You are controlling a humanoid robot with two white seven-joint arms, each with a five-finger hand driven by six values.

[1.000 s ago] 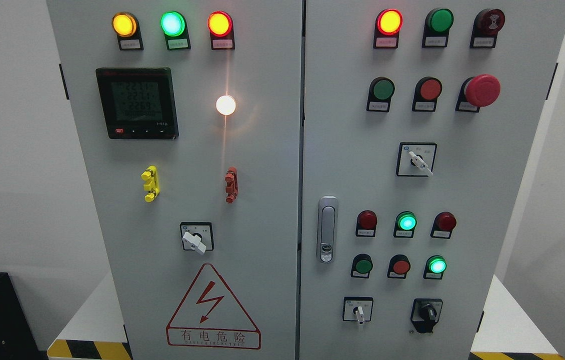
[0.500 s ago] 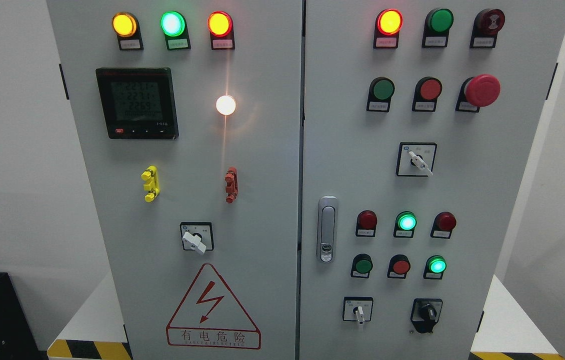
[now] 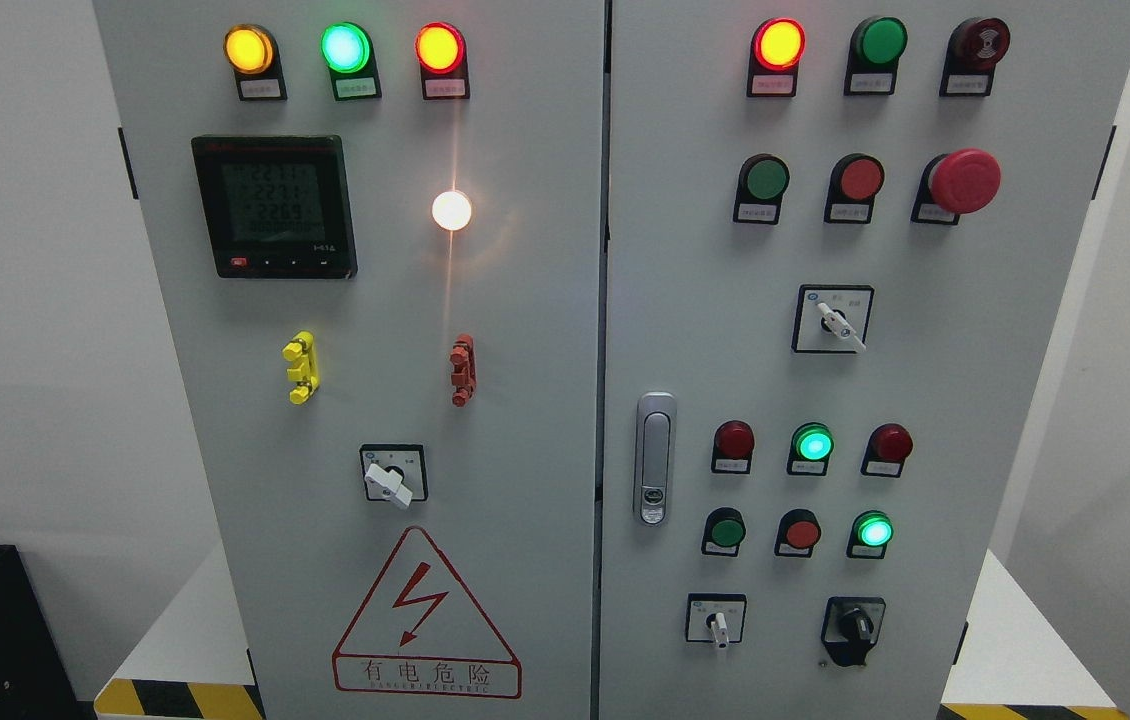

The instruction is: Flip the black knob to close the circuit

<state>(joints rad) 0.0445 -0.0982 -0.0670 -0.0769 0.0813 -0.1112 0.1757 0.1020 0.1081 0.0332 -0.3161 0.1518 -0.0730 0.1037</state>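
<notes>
Black and glossy, the black knob [image 3: 856, 624] sits on a dark plate at the lower right of the right door [image 3: 875, 380] of the grey cabinet [image 3: 525, 300], just right of a white-handled selector [image 3: 717, 624]. Its short grip carries a pale stripe and points roughly straight up; the exact setting is too small to read. Nothing touches it. Neither robot hand appears in the head view, so I cannot tell whether their fingers are spread or curled.

The cabinet's two doors are shut, so what is inside is hidden; a silver latch handle [image 3: 655, 458] stands on the right door's left edge.

The left door [image 3: 375, 300] carries three lit lamps across the top, amber [image 3: 248, 48], green [image 3: 345, 47] and orange-red [image 3: 440, 47], one digital meter [image 3: 274, 206] with a lit display, one bright white lamp [image 3: 451, 210], one yellow clip [image 3: 301, 367], one red clip [image 3: 462, 369], one white selector [image 3: 391, 478] turned to the lower right, and a red triangular warning sign [image 3: 425, 620].

The right door has a top row of three: a lit red lamp [image 3: 779, 43], an unlit green one [image 3: 879, 41] and a dark red buzzer [image 3: 979, 43]. Below come one green button [image 3: 765, 179], one red button [image 3: 860, 179] and one large red mushroom stop [image 3: 964, 181]. A white selector [image 3: 836, 320] sits mid-door. Lower down are two rows of three small lamps and buttons; two green ones glow [image 3: 813, 443] [image 3: 873, 531].
</notes>
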